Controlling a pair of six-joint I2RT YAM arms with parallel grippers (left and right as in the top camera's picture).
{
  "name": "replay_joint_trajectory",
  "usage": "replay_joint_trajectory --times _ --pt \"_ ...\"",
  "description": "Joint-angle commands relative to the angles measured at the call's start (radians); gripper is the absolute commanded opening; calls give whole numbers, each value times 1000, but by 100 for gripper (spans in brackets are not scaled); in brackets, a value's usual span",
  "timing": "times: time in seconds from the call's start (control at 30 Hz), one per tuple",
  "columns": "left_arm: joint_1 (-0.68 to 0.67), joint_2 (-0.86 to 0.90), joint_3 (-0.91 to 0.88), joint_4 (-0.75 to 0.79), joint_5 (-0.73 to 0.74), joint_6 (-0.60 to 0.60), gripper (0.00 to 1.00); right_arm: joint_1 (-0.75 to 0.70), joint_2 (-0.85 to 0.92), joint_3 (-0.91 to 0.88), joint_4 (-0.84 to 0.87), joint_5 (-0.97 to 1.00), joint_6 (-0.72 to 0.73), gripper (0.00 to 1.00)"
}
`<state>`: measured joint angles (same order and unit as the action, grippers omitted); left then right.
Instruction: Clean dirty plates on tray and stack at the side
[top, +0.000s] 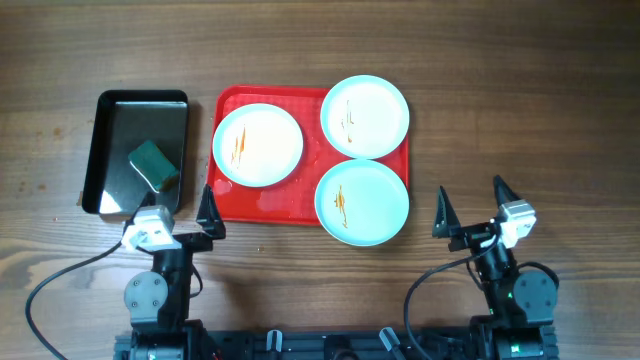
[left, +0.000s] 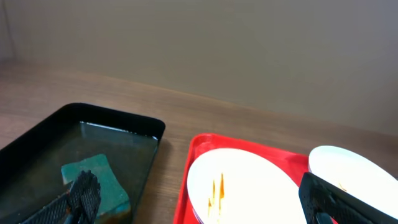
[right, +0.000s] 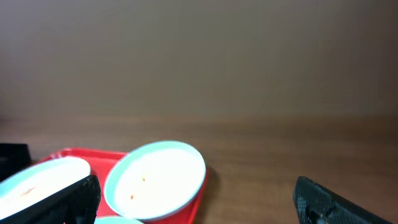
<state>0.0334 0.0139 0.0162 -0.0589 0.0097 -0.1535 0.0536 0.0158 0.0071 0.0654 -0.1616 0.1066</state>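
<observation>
Three plates are sitting on the red tray in the middle of the wooden surface: the left plate, the far right plate and the near right plate. Each is carrying thin orange-brown streaks on its white centre, and none is being touched.

The left end effector is hanging near the tray's front left corner with its fingers spread as wide as they go and nothing between them. The right end effector is waiting just beside the near right plate, equally wide and empty.

The plates are looking stiff, shallow and light, probably slick where glossy, and likely slicker once wet. Pinching across the pale blue rim is looking like the only workable hold, since the flat centres are offering nothing to grip. The near right plate is overhanging the tray's front edge, so its rim is probably the easiest one to reach.

The green sponge is lying in shallow water in the black tray. It is looking soft and soaked, so it is likely to squash and drip when squeezed.
</observation>
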Motion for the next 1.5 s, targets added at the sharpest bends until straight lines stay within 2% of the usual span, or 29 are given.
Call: replay_joint_trajectory --times 0.0,0.23,0.43,0.57,0.9,1.23,1.37,1.47 --pt "-5 -2 96 -49 24 16 100 2 11 31 10 -50 -10 100" --pt "-5 131 330 -172 40 15 100 2 98 137 10 -80 -10 100" --pt "-5 358 560 -296 71 4 100 2 278 294 5 -92 -15 100" --pt "-5 532 739 -421 93 -23 100 2 458 463 -63 -136 -19 100" --pt "-5 917 1166 -822 102 -37 100 2 895 981 -435 -205 -21 100" --pt "-5 1345 1519 -1174 165 -37 100 2 1319 1529 -997 -237 -28 100" --pt "-5 1416 1519 -1159 165 -37 100 2 1389 1544 -932 -254 46 100" --pt "-5 1463 1519 -1144 137 -36 100 19 1440 1544 -865 -393 21 100"
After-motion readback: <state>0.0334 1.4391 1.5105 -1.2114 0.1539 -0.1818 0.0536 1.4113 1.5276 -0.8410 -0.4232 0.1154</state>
